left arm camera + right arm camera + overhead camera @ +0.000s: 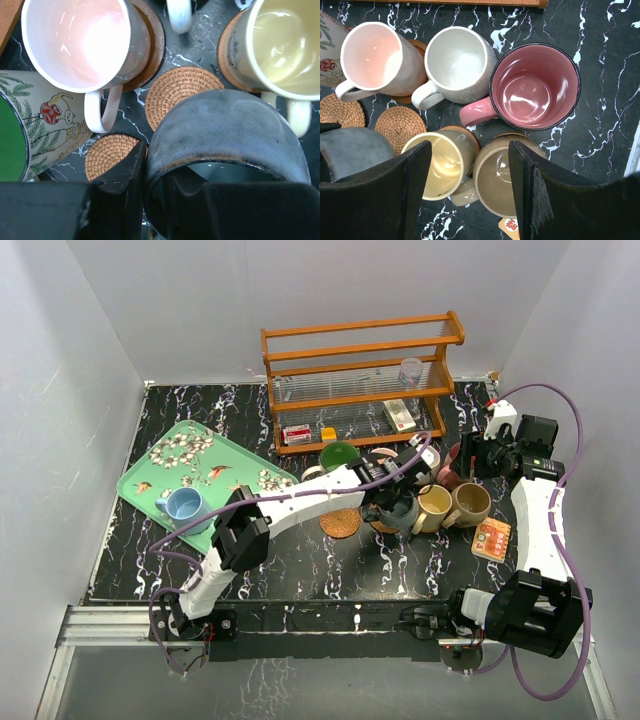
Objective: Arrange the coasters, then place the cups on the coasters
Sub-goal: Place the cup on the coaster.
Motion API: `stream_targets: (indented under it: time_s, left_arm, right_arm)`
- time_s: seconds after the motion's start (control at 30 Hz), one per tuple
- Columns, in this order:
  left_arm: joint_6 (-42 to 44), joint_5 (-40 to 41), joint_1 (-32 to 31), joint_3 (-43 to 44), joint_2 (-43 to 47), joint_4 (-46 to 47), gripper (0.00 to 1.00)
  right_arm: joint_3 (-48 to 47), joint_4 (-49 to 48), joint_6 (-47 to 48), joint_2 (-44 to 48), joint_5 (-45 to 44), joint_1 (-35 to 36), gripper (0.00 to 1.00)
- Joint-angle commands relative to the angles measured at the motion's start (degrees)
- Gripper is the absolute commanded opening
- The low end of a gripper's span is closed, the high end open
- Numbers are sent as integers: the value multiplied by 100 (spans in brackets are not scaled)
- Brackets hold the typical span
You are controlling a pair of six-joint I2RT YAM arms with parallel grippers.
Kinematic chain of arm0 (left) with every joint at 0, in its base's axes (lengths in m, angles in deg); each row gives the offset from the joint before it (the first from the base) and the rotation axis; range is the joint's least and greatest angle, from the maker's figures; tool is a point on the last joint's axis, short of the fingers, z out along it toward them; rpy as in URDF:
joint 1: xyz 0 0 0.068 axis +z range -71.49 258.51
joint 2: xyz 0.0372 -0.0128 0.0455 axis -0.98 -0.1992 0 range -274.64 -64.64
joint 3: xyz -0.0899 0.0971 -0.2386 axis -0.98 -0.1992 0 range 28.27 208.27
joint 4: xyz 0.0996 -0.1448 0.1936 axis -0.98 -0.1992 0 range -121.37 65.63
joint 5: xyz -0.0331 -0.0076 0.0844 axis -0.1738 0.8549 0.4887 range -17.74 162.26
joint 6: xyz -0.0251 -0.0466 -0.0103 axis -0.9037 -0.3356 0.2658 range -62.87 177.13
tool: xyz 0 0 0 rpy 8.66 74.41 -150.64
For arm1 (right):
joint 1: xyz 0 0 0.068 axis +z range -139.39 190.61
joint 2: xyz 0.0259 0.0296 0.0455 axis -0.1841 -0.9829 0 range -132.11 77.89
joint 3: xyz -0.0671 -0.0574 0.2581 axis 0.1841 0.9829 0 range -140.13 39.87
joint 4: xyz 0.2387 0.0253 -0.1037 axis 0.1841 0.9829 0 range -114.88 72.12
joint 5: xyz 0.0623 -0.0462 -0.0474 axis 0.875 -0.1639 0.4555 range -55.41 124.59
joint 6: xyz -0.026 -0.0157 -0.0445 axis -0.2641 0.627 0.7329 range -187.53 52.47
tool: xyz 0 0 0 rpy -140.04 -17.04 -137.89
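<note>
The left claw (150, 200) is pinched narrow on the wall of the dark grey-teal glazed ceramic mug (225, 135), with one finger (125, 185) outside the rim and the other inside the bowl. Gripping the wall this way probably keeps the mug upright and leaves its base free to land flat. Just ahead of this claw, partly under the mug's far side, lies a bare round woven orange-brown coaster (177, 92). A second woven coaster (107, 155) sits beside the outer finger. Either could be the intended seat, and I cannot tell whether the mug touches anything below. Further ahead, the white mug with a pink inside (80, 40) rests on a dark brown wooden disc (152, 45). Ahead and to the right, the pale yellow mug (280, 45) rests on a smooth orange-brown disc (225, 50), so both pairs look finished.

The left arm (300, 505) stretches long and diagonal from its base to mid-table, wrist turned down. The right arm (540, 520) rises along the table's edge and bends inward. The right claw (470, 185) is wide and empty, fingers pointing down over the yellow mug and the tan ceramic mug (500, 175)
</note>
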Motion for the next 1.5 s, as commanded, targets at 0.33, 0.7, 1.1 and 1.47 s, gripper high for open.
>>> stream_targets:
  time_s: [0.33, 0.7, 1.1, 1.47]
  left_arm:
    - [-505, 774, 9, 632, -287, -107, 0]
    - [-616, 904, 9, 819, -508, -199, 0]
    - [-539, 948, 9, 891, -700, -211, 0]
    - [-501, 943, 13, 762, -735, -167, 4]
  right_arm:
    - [20, -316, -19, 53, 179, -66, 61]
    - [54, -334, -8, 59, 241, -74, 61]
    - [97, -342, -2, 120, 289, -92, 62]
    - [114, -351, 0, 138, 320, -97, 62]
